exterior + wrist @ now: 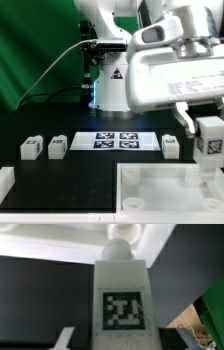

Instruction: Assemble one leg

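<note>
Your gripper [205, 120] is clamped on one leg [211, 142], holding it upright over the corner of the white panel [150, 185] at the exterior view's right. You cannot tell whether leg and panel touch. Its tag [122, 311] faces the wrist camera. Three spare legs [57, 146] lie on the black table [90, 165] — two on one side of the marker board [118, 140], one on the other.
</note>
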You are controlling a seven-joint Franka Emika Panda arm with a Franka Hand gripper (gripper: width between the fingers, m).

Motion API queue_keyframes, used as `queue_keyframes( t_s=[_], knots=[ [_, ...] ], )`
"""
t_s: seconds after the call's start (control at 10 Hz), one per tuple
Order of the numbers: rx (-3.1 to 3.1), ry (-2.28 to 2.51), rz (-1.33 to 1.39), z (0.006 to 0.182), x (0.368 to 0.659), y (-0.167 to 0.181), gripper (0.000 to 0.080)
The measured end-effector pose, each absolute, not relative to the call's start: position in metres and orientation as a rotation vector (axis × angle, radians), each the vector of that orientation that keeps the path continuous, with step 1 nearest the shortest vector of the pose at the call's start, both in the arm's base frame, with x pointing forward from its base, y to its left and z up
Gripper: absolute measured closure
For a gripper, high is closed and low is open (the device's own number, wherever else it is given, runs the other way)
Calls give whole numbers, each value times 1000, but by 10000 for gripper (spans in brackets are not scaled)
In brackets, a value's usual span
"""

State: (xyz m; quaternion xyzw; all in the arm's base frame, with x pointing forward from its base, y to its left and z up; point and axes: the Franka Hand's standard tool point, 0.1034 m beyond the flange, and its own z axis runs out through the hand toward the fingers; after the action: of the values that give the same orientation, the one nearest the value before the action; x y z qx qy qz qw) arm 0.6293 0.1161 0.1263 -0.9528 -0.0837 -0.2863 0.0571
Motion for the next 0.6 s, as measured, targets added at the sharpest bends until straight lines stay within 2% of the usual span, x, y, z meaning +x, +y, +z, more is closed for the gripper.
queue_keyframes(
  t_s=[0.2,0.6],
  knots=[
    [-2892,-245,-863,113,630,115,506],
    [-2900,-232,-840,100,628,111,506]
  ],
)
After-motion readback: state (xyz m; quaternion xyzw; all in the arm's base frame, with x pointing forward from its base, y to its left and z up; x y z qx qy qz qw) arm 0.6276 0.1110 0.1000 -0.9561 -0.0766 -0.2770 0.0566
